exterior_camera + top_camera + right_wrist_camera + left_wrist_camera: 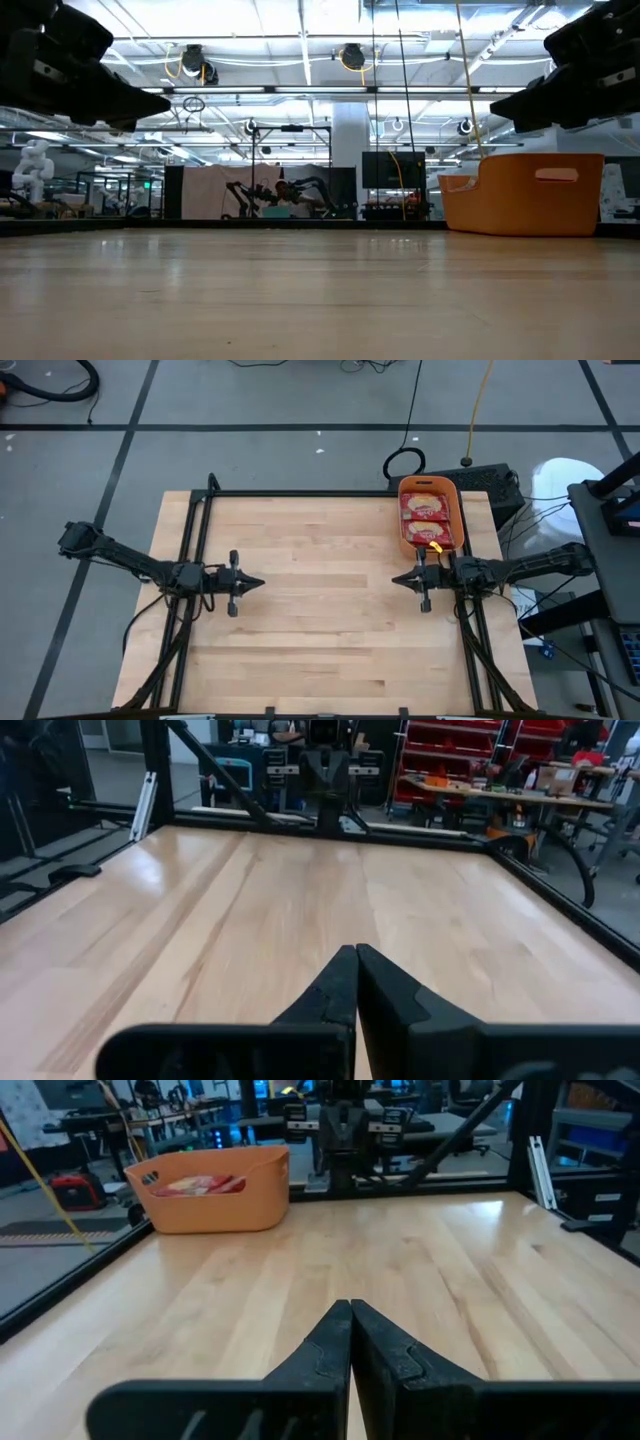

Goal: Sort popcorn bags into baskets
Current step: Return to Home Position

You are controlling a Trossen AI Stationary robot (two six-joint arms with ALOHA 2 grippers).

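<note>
Orange basket (430,481) at a corner of the table (320,640), right arm's side; red popcorn bags (425,507) lie inside. Left gripper (258,582) over table's left-middle, fingers pressed together, empty. Right gripper (398,579) near basket, fingers together, empty

A robotics lab: beyond the wooden tabletop (330,630) stand other robot rigs (240,190), red parts racks (450,745) and cluttered workbenches (520,795); cables (412,405) cross the grey taped floor (250,450).
</note>
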